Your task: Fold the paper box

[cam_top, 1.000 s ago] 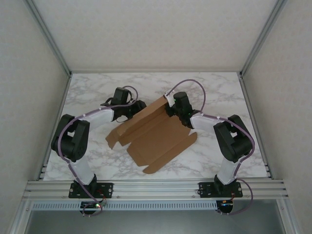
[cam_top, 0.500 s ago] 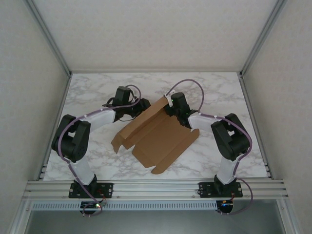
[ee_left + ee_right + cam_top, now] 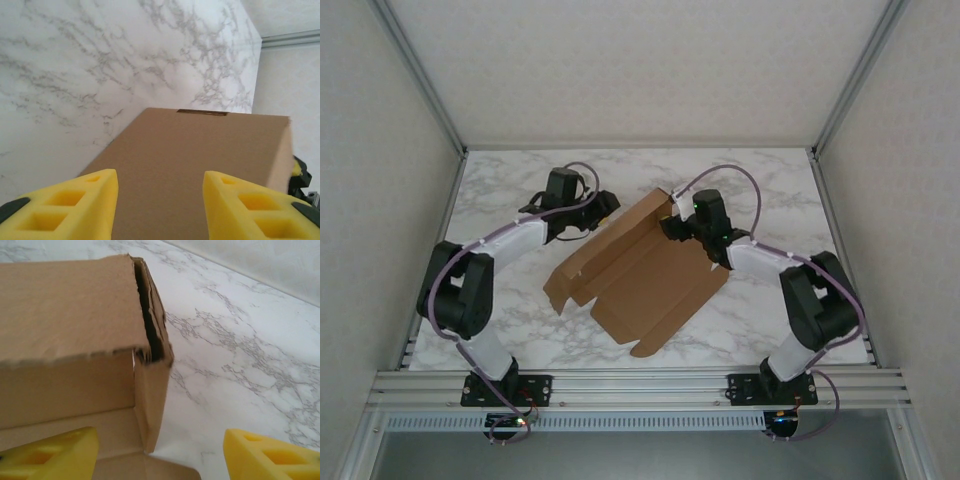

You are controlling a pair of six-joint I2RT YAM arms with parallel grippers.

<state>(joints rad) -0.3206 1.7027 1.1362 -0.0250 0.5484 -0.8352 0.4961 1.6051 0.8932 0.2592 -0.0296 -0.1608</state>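
while the paper box [image 3: 640,275] lies partly folded on the table [image 3: 770,190], the left gripper [image 3: 160,175] and right gripper [image 3: 160,432] are seen with jaws spread, nothing gripped.

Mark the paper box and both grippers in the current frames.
paper box [image 3: 645,280], top view, on its flat middle panel.
left gripper [image 3: 160,202], left wrist view, midway between its open jaws.
right gripper [image 3: 160,442], right wrist view, midway between its open jaws.

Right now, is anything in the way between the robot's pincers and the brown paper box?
No, nothing visible is in the way. The left pincer is open and faces a panel of the paper box from close up. The right pincer is open too, just in front of the box's folded corner, with no other thing between.
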